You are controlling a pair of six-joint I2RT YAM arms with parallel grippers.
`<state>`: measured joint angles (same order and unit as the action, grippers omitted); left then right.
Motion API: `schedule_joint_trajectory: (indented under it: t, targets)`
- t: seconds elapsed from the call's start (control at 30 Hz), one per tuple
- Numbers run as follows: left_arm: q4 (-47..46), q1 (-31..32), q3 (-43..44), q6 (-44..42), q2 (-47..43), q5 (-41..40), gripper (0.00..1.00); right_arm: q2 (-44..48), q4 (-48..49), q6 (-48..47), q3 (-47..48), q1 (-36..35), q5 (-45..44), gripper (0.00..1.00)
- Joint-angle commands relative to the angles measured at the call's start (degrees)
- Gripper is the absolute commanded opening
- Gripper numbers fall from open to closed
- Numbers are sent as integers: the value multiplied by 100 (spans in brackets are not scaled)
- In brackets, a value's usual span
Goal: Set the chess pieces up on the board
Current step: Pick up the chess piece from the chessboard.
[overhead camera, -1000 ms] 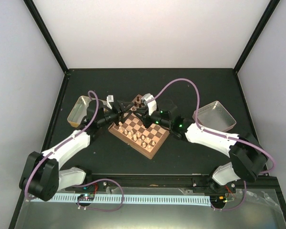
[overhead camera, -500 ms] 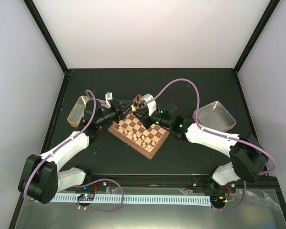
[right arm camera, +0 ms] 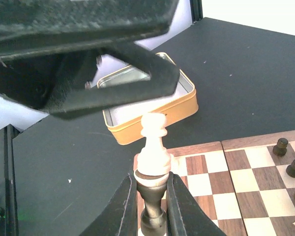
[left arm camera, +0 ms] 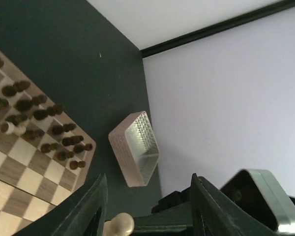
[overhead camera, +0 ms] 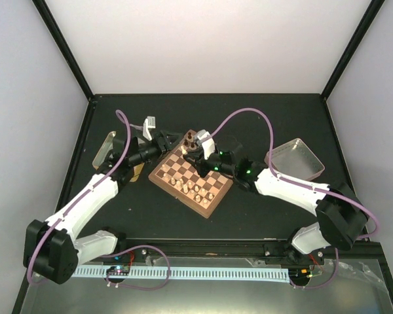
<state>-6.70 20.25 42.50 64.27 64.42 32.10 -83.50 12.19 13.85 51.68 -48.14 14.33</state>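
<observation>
Top view: right fingers (overhead camera: 194,149) at the board (overhead camera: 196,173)'s far corner, left fingers (overhead camera: 158,140) just beside. Left wrist: spread wide, gripping nothing. Right wrist: pinched tight on a pale-topped piece (right arm camera: 154,147), so lower it upright, centred on its square

Bright, even light; faint shadows; close foreground blurred.

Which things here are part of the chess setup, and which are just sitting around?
Job: board, chess pieces, cream piece in right gripper.
Lying about: yellow tin left of the board, silver tin right of it.
</observation>
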Motion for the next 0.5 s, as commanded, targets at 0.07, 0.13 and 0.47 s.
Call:
schedule_joint_trajectory:
  t: [0.07, 0.13, 0.47]
  targets:
    - [1874, -39, 820, -2456, 9, -43, 44, -23, -312, -199, 270, 6, 148, 8]
    - [2239, -39, 971, -2790, 110, 23, 43, -25, -371, -244, 294, 13, 172, 8]
    - [3170, -52, 1575, -3570, 485, 620, 40, -50, -460, -395, 308, 11, 216, 7]
